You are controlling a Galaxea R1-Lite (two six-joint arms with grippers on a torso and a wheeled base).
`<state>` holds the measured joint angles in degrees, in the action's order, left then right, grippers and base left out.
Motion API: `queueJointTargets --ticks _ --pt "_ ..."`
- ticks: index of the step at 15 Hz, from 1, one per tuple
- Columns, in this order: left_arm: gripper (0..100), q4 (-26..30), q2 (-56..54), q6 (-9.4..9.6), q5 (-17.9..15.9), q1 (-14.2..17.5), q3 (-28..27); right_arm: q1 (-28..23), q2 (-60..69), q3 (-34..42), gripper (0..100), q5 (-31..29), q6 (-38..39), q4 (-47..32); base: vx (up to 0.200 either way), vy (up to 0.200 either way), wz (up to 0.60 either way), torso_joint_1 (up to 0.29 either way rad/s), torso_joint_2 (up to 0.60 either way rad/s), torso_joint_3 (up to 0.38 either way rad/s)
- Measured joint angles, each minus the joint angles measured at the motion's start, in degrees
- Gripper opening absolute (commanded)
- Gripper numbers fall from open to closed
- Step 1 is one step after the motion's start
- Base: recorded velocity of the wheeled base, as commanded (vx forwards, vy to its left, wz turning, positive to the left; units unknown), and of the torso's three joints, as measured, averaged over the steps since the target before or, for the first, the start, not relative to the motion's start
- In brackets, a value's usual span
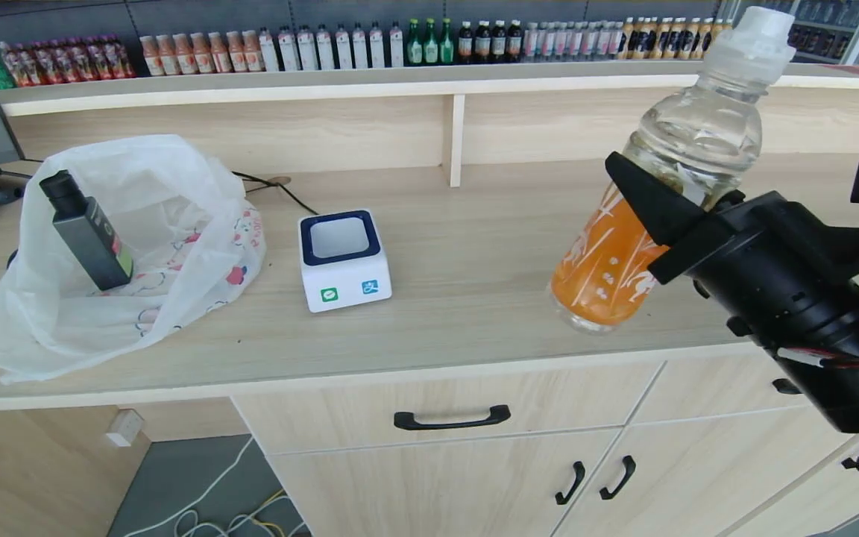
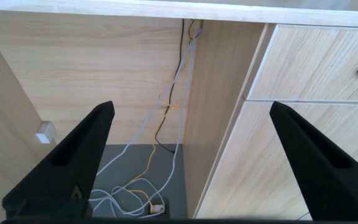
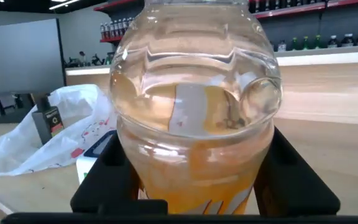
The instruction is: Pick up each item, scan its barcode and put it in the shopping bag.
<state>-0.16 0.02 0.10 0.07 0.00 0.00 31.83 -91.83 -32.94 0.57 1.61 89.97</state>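
The right gripper [image 1: 672, 224] was held up over the right end of the wooden counter [image 1: 474, 246], its black fingers clamped around the middle of an orange drink bottle [image 1: 690, 142]. The bottle was off the counter and tilted, with its clear cap pointing up and to the far right and its orange base lower and to the left. In the right wrist view the bottle [image 3: 194, 106] sat squarely between the two fingers [image 3: 104, 180], one pressed against each side.

Near the middle of the counter stood the barcode scanner [image 1: 344, 257], a white cube with a dark blue frame around its top window, well apart from the bottle. To the left of the scanner lay the white plastic shopping bag [image 1: 183, 201] with its mouth open. Inside it a dark grey flat-sided bottle [image 1: 88, 233] with a black cap leaned with its top toward the far left.

The left gripper [image 2: 191, 155] was down below the counter's edge, its fingers [image 2: 73, 162] spread wide apart with nothing between them. Beyond it were a light wooden cabinet front [image 2: 316, 62] and loose cables [image 2: 142, 186] lying on the floor in the open recess.

Rows of drink bottles [image 1: 370, 45] lined the shelf behind the counter.
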Motion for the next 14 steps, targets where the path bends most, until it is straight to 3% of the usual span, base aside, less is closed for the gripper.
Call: queueJointTargets --ticks 7,14 --pt "100 0.0 0.0 0.09 0.0 0.0 0.0 -6.6 -1.2 -2.2 0 -0.4 -3.5 0.0 0.0 0.0 0.0 0.0 0.0 0.0" --pt "100 0.0 0.0 0.52 0.0 0.0 0.0 -7.0 -1.0 -3.5 0 -0.5 -4.6 0.0 0.0 0.0 0.0 0.0 0.0 0.0"
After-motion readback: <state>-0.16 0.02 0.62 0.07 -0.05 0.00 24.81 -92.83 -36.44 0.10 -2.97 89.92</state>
